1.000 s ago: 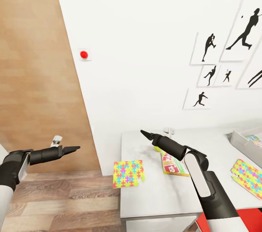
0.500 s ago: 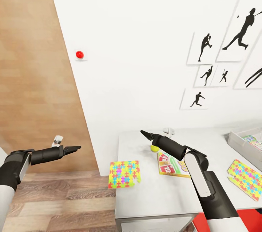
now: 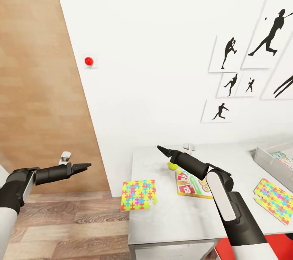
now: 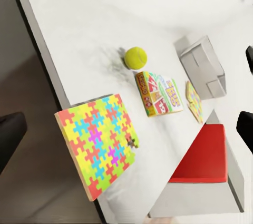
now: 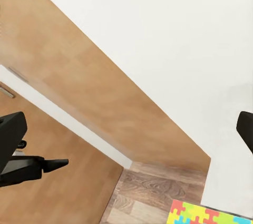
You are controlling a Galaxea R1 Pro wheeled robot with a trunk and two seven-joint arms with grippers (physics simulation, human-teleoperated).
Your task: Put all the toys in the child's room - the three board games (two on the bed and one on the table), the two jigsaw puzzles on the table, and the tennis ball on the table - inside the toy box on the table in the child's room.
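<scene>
Puzzle square (image 3: pixel 138 195) overhanging table (image 3: pixel 171 219) edge, yellow, pink, blue pieces

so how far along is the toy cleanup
Early on. The toy box at the table's far right end holds something colourful, too cut off to identify. Nothing is in hand: the left pincer hangs over the floor, the right pincer above the table. Left on the table: two puzzles, one overhanging the left edge, a game, the ball.
</scene>
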